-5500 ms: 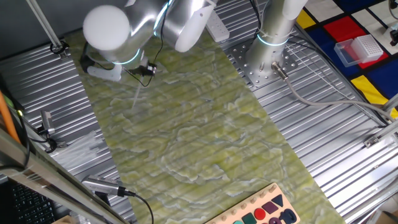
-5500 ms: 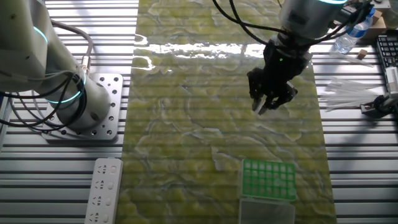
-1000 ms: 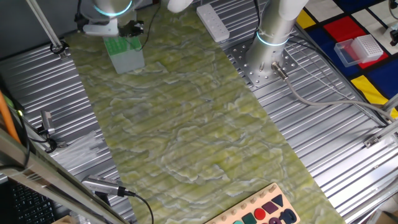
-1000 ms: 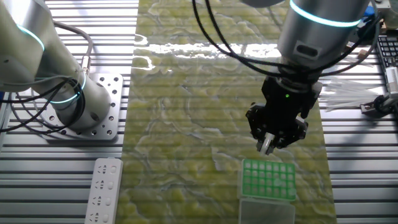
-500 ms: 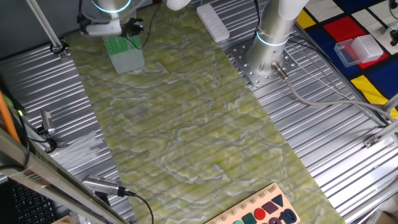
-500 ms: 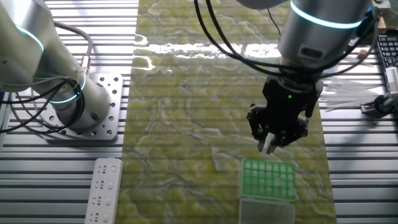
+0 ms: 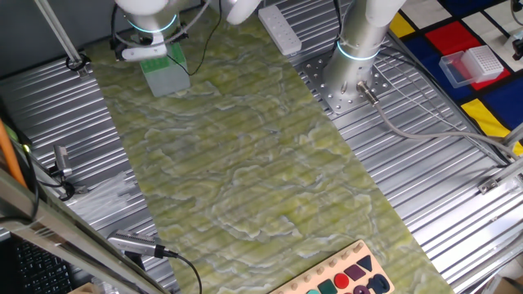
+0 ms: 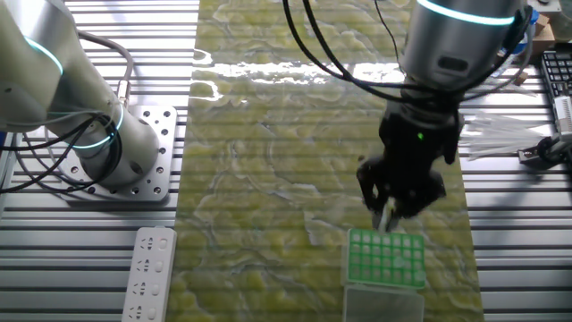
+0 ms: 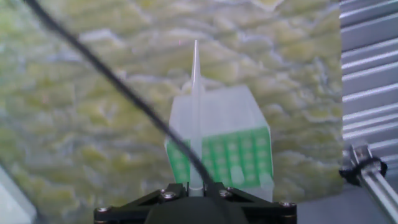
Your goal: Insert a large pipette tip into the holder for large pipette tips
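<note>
The large pipette tip (image 9: 196, 112) is a pale translucent sliver held in my gripper (image 9: 196, 184), its point away from the camera. My jaws are shut on its wide end. The holder for large pipette tips (image 9: 227, 140), a box with a green gridded top and pale sides, lies right below the tip on the mat. In the other fixed view my gripper (image 8: 388, 215) hangs just above the far edge of the holder (image 8: 386, 261). In one fixed view the holder (image 7: 163, 73) sits at the mat's far end, partly under the arm.
A green-yellow mat (image 8: 295, 170) covers the table middle. A white power strip (image 8: 148, 273) lies left of the mat. The second arm's base (image 8: 125, 152) stands at the left. Loose pipette tips (image 8: 500, 134) lie at the right. A pinkish-red box (image 7: 472, 64) stands far off.
My gripper has come from the mat's middle to the holder with the tip. In the last second it has sunk a little closer to the green grid.
</note>
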Available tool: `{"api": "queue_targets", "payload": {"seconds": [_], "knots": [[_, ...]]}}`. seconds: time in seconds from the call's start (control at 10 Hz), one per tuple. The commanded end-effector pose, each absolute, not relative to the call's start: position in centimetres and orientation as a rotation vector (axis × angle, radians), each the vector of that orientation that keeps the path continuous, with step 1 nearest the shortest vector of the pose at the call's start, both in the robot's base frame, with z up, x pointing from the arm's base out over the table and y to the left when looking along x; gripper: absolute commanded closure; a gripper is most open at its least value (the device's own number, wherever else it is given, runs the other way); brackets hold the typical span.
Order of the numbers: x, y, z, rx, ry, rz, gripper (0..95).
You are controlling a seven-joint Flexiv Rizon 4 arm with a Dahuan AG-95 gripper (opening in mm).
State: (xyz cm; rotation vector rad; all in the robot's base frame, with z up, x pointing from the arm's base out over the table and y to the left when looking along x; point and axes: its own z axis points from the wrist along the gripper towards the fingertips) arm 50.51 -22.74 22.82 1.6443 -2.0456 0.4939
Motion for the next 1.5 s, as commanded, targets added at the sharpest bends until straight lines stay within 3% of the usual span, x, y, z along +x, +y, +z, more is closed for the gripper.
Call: {"api": "queue_targets", "payload": {"seconds": [0.1,1.5], "knots": [[50.6,-25.7,24.2,1.604,-2.005,0.456,95.0],[47.7,-31.6,25.6,1.503,-1.761,0.5,95.0]]}}
